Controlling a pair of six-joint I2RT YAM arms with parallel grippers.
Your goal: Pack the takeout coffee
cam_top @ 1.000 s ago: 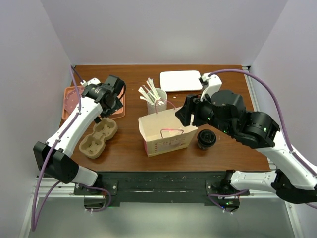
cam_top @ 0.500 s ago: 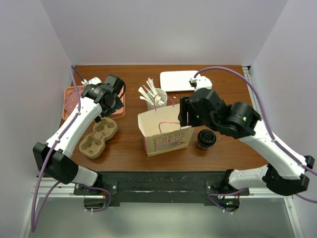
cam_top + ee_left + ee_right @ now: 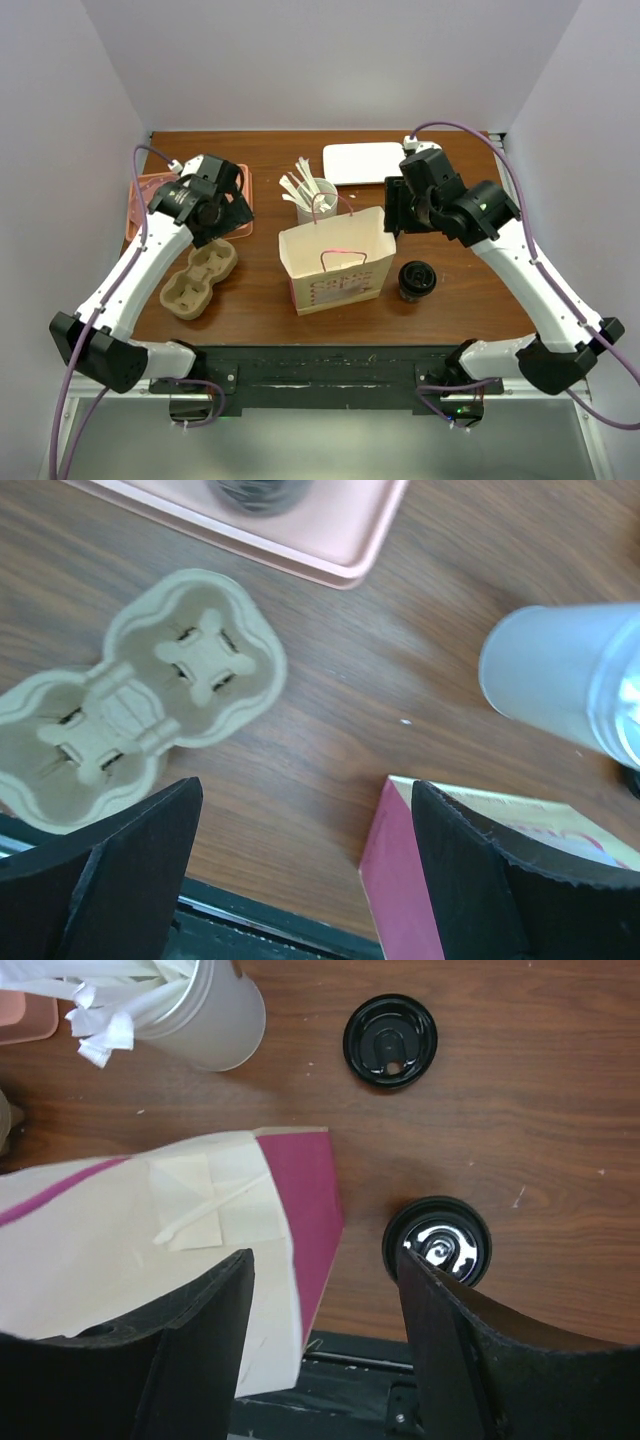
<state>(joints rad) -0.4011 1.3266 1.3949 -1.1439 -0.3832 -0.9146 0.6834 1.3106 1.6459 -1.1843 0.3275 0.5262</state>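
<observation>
Toward the near edge, right of centre, the takeout coffee [image 3: 416, 281] stands upright on the wood just beside the right end of the paper bag [image 3: 335, 262], not touching it as far as I can tell. My right gripper [image 3: 323, 1257] hangs over that gap, fingers spread wide and nothing between them. The left gripper [image 3: 305, 790] is spread and empty too, over by the pulp cup carrier [image 3: 140, 705]. Now look at the right wrist view: a loose black lid [image 3: 390, 1041] lies on the table toward the far edge, and the cup's glinting top is a black lid too, so I can't see whether it's filled. I'd treat it as light but maybe sloshy, with thin paper walls that'll buckle under a hard squeeze. I'd take it across the body, just below the rim, gently, and keep it dead level going into the bag.
</observation>
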